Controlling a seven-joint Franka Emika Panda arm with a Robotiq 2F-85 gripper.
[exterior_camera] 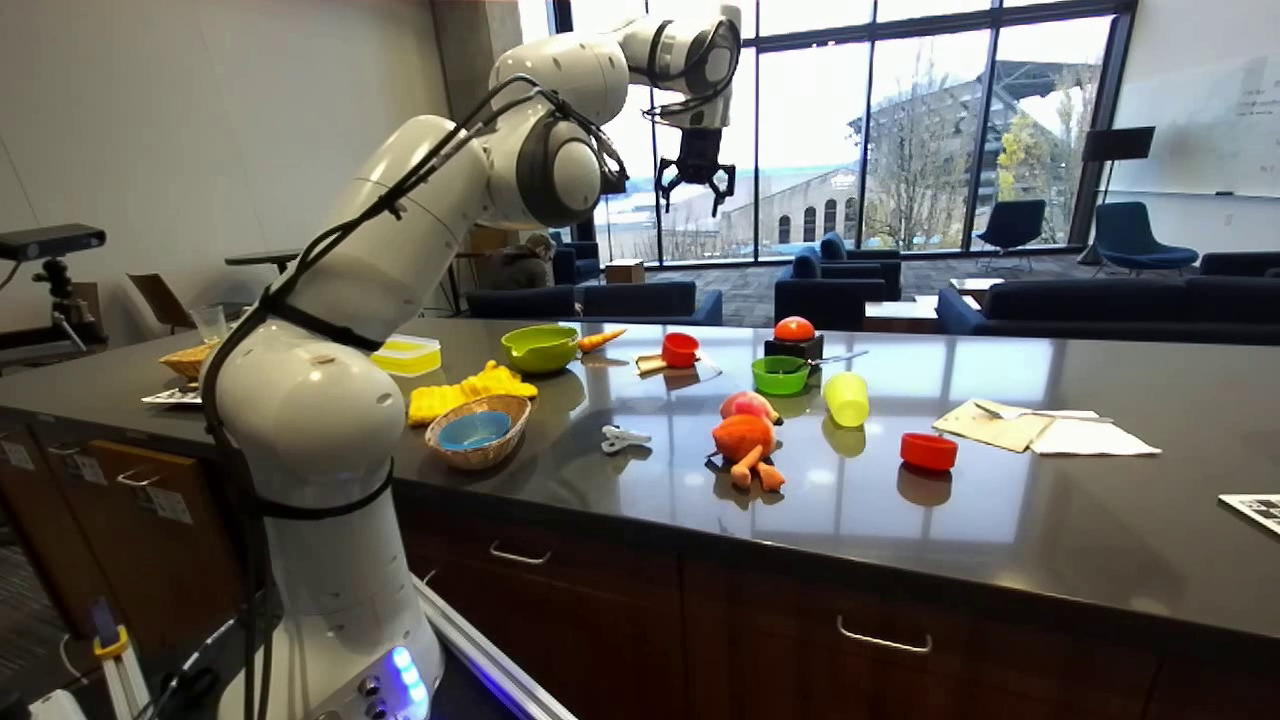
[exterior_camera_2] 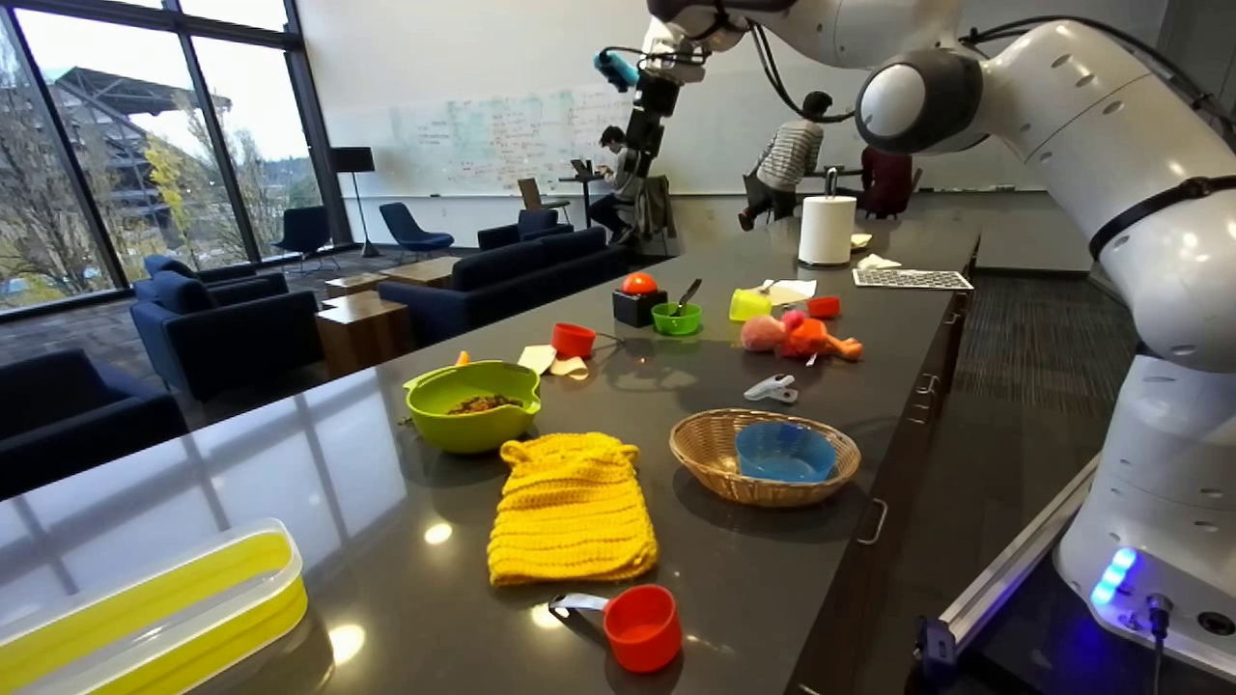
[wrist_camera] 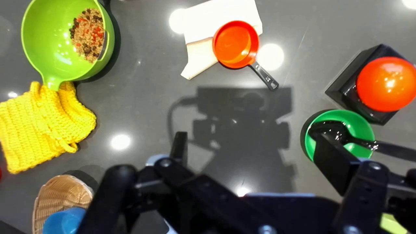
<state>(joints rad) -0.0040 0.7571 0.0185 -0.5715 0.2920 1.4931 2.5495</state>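
My gripper (exterior_camera: 692, 208) is open and empty, high above the dark counter; it also shows in the wrist view (wrist_camera: 250, 136). In the wrist view a small green bowl (wrist_camera: 362, 125) with a black spoon (wrist_camera: 334, 130) lies beyond one fingertip, which overlaps it in the picture. A black box with an orange-red dome (wrist_camera: 386, 84) stands beside that bowl. A red measuring cup (wrist_camera: 235, 45) sits on a folded napkin (wrist_camera: 200, 58). A lime-green bowl (wrist_camera: 48, 42) holds a grain-like mix. A yellow knitted cloth (wrist_camera: 48, 123) lies beside it. A wicker basket (wrist_camera: 65, 191) holds a blue bowl (wrist_camera: 65, 221).
A pink-orange plush toy (exterior_camera: 745, 435), a yellow-green cup (exterior_camera: 847, 398), a red cup (exterior_camera: 928, 452) and a white clip (exterior_camera: 625, 438) are on the counter. Another red measuring cup (exterior_camera_2: 642, 627) and a yellow container (exterior_camera_2: 193, 608) are near the camera. A paper-towel roll (exterior_camera_2: 827, 230) stands farther off.
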